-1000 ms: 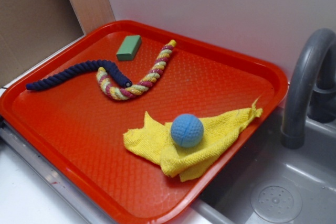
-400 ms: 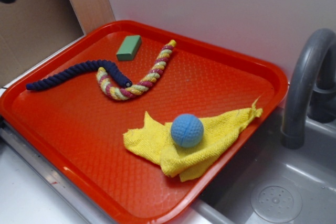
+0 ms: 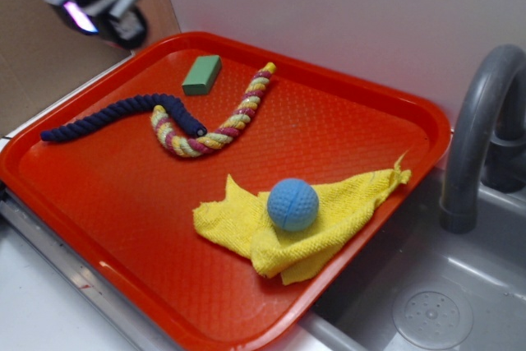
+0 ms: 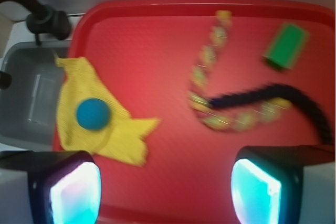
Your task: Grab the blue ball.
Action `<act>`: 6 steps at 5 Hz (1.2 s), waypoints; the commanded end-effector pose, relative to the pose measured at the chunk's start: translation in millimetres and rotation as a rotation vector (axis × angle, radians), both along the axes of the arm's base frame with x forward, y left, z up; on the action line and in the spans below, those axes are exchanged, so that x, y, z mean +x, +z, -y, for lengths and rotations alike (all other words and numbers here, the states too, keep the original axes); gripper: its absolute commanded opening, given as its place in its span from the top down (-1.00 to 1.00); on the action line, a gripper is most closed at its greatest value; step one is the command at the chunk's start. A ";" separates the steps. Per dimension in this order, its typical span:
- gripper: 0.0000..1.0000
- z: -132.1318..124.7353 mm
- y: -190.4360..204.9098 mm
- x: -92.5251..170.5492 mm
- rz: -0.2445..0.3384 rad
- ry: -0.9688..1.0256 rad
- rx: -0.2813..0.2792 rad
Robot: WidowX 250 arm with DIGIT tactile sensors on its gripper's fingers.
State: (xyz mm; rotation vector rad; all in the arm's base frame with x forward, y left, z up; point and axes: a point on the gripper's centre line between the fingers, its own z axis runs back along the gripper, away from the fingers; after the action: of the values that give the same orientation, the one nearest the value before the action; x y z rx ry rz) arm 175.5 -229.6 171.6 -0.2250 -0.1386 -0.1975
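Scanning the exterior view from left to right: the gripper [image 3: 97, 7] hangs blurred at the upper left, above and outside the far left corner of the red tray [image 3: 374, 92], well apart from every object on it. In the wrist view its two fingers [image 4: 71, 188] stand wide apart at the bottom edge, with nothing between them.

One dark navy rope [image 3: 115, 115] lies along the left part of the tray. Its right end crosses over one multicoloured rope [image 3: 215, 125], twisted in yellow, red and green, which curves up toward the far rim. One green block [image 3: 201, 75] sits just beyond both ropes, near the far edge, touching neither.

One yellow cloth [image 3: 329, 211] lies crumpled in the near right part of the tray, one corner reaching the right rim. The blue ball [image 3: 292, 204] rests on this cloth, near its middle, with no object above or against it; only the cloth touches it.

Right of the tray stands one grey faucet [image 3: 477, 129] over a grey sink [image 3: 436, 310].
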 end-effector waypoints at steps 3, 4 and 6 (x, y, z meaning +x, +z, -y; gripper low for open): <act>-1.00 106.9 -81.9 7.9 -0.055 -0.304 0.076; -1.00 107.7 -103.0 7.2 -0.081 -0.343 0.105; 0.92 121.9 -111.7 -5.4 -0.068 -0.411 0.141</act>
State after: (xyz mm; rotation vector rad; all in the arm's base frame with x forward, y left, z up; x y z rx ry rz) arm 183.0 -340.6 39.1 -0.0709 0.0330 -0.5798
